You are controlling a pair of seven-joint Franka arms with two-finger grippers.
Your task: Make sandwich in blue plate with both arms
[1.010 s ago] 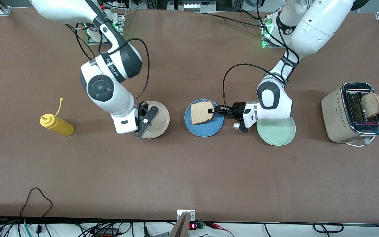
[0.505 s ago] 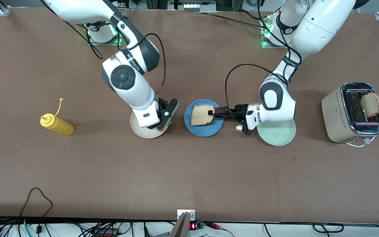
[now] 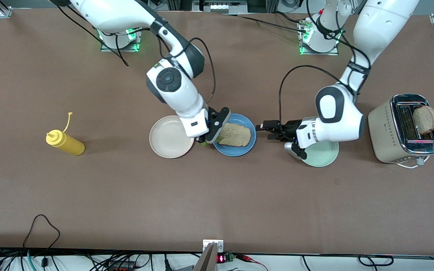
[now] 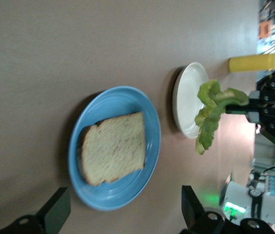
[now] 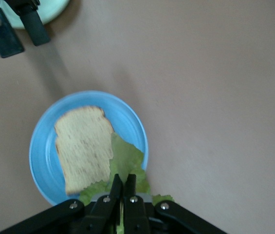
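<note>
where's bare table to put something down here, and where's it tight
Bare brown table runs along the camera side, nearer than every plate. Another open patch lies between the mustard bottle and the cream plate. It is crowded at the blue plate, where the right gripper hangs lettuce over the bread slice.

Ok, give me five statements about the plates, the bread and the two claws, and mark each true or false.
1. A bread slice lies flat on the blue plate. True.
2. The right claw is shut on a lettuce leaf. True.
3. The left claw grips the bread slice. False: it is open and apart from the plate, over bare table toward the mint-green plate.
4. The cream plate holds a second slice. False: nothing lies on it.
5. The toaster is empty. False: a darker slice sticks up from it.
</note>
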